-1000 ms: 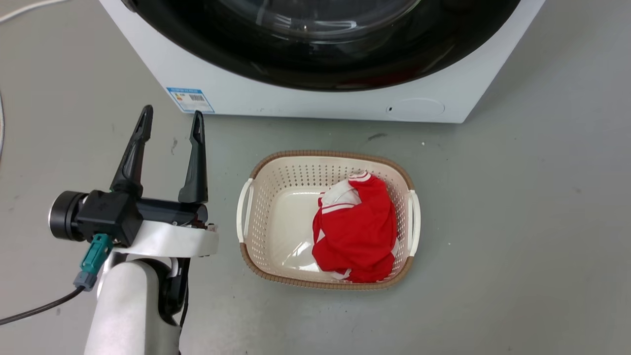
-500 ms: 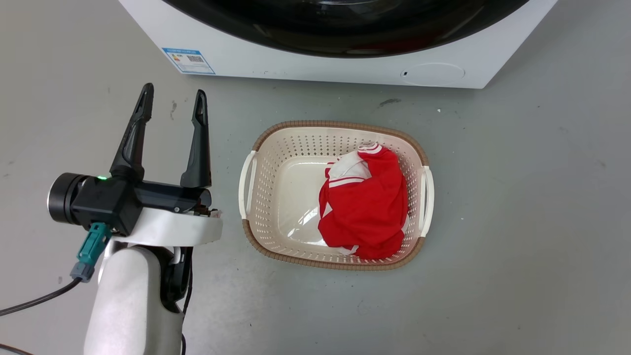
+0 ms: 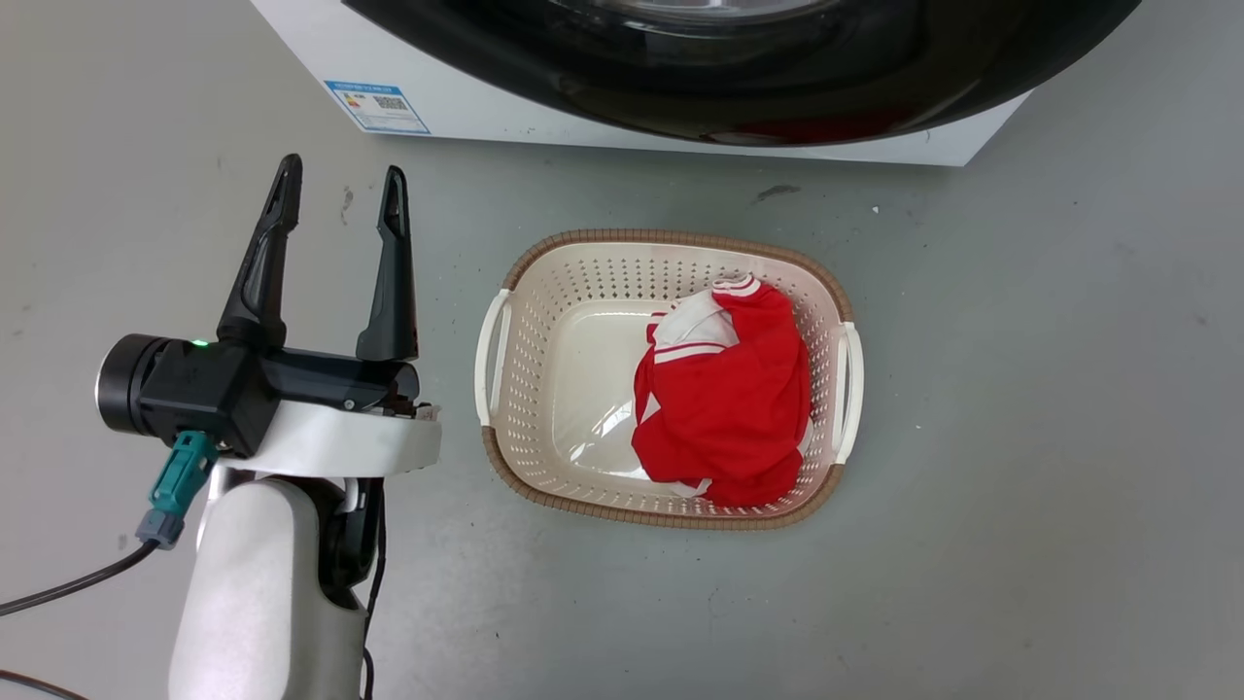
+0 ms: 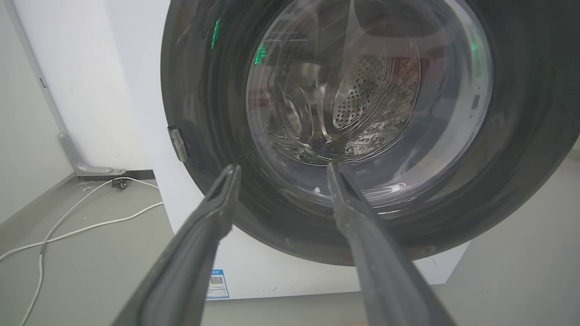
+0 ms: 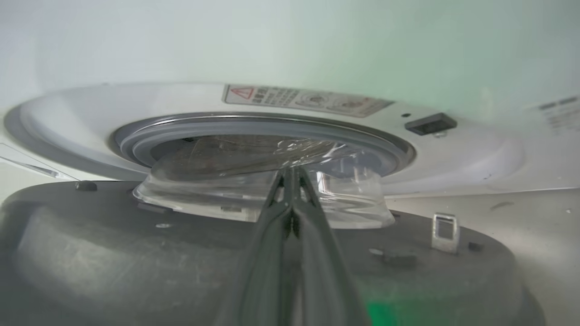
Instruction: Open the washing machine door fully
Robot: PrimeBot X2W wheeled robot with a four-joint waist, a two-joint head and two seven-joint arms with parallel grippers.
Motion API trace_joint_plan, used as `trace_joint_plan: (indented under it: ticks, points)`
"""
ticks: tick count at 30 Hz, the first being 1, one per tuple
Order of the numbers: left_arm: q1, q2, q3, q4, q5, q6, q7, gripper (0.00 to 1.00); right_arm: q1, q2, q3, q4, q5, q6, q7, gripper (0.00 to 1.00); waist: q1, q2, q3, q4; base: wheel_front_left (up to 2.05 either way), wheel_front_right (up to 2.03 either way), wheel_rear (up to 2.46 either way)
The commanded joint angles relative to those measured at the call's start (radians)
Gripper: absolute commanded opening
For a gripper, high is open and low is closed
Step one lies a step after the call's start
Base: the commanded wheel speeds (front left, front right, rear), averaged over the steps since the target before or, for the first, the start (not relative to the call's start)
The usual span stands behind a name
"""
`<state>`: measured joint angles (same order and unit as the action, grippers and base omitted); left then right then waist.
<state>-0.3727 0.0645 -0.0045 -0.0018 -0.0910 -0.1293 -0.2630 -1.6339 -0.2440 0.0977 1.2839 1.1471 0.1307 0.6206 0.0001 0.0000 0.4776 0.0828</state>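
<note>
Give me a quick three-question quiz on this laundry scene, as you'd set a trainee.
1. True or false: the left end effector is shut.
2. What lies in the basket? A) a blue towel B) a red and white garment C) a shoe
3. Fill in: the washing machine door is ___ (latched or ajar).
Key: 1 false, it is open. 2 B. 3 ajar: the right wrist view shows its inner side apart from the rubber ring.
</note>
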Motion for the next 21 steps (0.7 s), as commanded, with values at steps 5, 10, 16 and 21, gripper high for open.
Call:
trace_joint_plan:
  ticks: [5,10,16,21]
  points:
    - [0.000,-0.002,-0.002,0.015,0.006,-0.002,-0.003,1.00,0.075,0.014,-0.001,-0.028,0.033,0.000,0.118,0.00,-0.0001,0.0000,-0.041,-0.013,0.00,0.00,0.00]
    - [0.031,-0.002,-0.006,0.034,0.008,-0.002,-0.003,1.00,0.179,0.040,-0.002,-0.079,0.060,0.000,0.182,0.00,-0.0001,0.0000,-0.101,-0.030,0.00,0.00,0.00]
    - [0.072,0.006,-0.010,0.055,0.007,-0.002,-0.003,1.00,0.321,0.076,-0.010,-0.157,0.102,0.000,0.226,0.00,-0.0001,0.0000,-0.181,-0.048,0.00,0.00,0.00]
    - [0.115,0.008,-0.008,0.072,0.007,-0.002,-0.003,1.00,0.452,0.113,-0.009,-0.233,0.137,0.000,0.267,0.00,-0.0001,0.0000,-0.246,-0.058,0.00,0.00,0.00]
